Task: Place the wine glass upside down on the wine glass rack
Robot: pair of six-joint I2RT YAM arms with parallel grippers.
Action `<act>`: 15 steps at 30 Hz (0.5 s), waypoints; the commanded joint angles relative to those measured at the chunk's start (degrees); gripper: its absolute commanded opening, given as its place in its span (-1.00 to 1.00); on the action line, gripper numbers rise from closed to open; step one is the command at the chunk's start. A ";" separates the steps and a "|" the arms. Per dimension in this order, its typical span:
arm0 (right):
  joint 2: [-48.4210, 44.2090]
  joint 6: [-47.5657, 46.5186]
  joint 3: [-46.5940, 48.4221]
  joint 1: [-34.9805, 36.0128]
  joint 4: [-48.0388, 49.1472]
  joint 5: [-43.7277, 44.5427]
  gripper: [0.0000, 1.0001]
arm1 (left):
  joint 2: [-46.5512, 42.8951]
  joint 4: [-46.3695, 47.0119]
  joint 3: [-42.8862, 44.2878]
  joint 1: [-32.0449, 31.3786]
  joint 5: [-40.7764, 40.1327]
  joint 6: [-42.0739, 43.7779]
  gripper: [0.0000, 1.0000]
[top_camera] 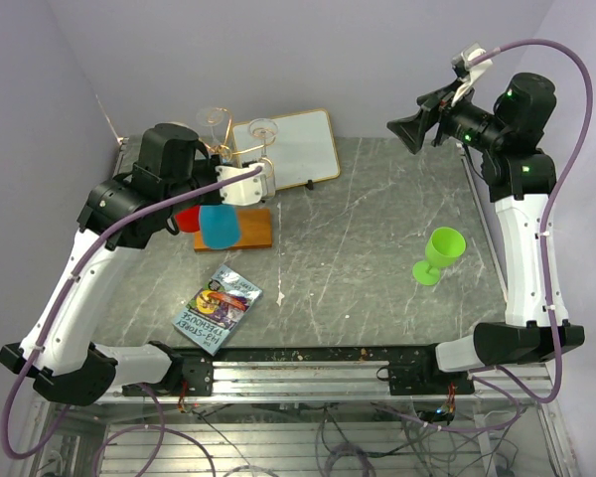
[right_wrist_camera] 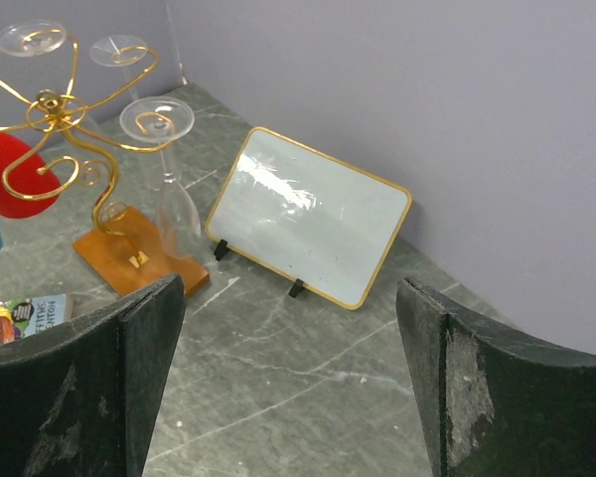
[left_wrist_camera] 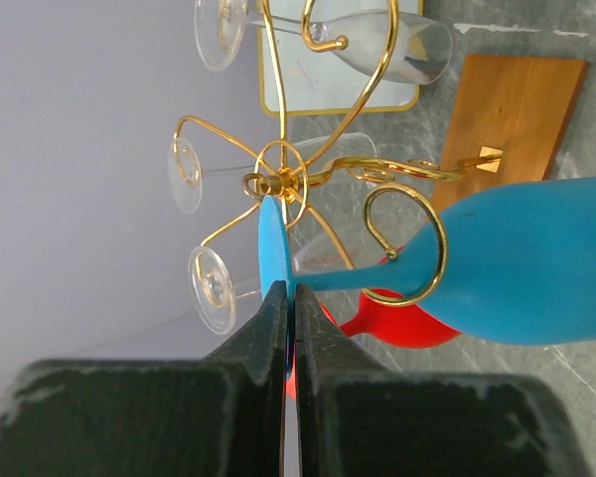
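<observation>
**At the rack: blue glass hooked, not yet let go**

At the back left of the surface (top_camera: 377,229), the left tool (left_wrist_camera: 288,298) is clamped shut on the blue glass (left_wrist_camera: 517,263), pinching the rim of its foot edge-on. The glass lies straight ahead of that tool, with its long axis crosswise to the fingers. Its foot is at the fingertips, its stem is threaded through one gold curl of the rack (left_wrist_camera: 258,185), and its bowl hangs down toward the wooden base. From where I stand it looks seated upside down. The coming move seems to be only a release and a clean pull back from the foot, without snagging the curl. The left arm is right on it; the right arm is well apart.

I count one rack, carrying three clear glasses (right_wrist_camera: 157,119), one red glass (left_wrist_camera: 397,323) and the blue one. One booklet (top_camera: 217,308) lies nearer the front edge. One white board (right_wrist_camera: 308,214) leans just behind the rack. Further right, one green glass (top_camera: 440,253) stands upright on the surface, alone. At the far right, raised high, the right tool (top_camera: 407,131) has its fingers wide apart and holds nothing.
</observation>
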 commanded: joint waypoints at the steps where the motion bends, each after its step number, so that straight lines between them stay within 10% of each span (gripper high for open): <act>1: -0.06 -0.96 0.48 -0.89 1.23 1.62 0.75 | -1.35 -2.46 3.29 0.20 4.30 0.64 -0.86; 15: 0.01 1.27 -0.75 -3.46 2.71 8.08 1.00 | -0.87 -3.38 3.45 0.15 7.11 1.65 -0.86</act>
